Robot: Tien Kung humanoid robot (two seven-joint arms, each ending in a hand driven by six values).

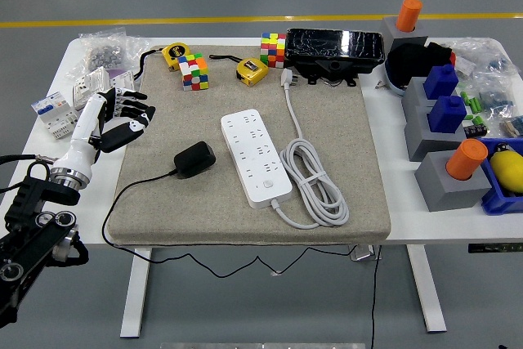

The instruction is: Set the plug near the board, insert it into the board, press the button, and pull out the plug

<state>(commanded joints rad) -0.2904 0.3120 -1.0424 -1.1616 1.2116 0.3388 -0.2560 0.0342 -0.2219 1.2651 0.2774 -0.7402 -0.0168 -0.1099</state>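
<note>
A black plug adapter [194, 158] lies on the beige mat [163, 210], its thin black cable running off the mat's left front edge. To its right lies the white power strip [256, 156], angled, with its grey cord coiled [315, 184] beside it. My left hand [122, 117] hovers over the mat's left edge, up and left of the plug, fingers spread and holding nothing. The right arm is out of sight.
Two colour cubes [194, 70] [273, 49], two yellow tape measures [252, 70] and a black case [333, 51] line the mat's far edge. Grey blocks with orange and blue pegs [448, 165] stand at the right. Bags of small parts [105, 51] sit far left.
</note>
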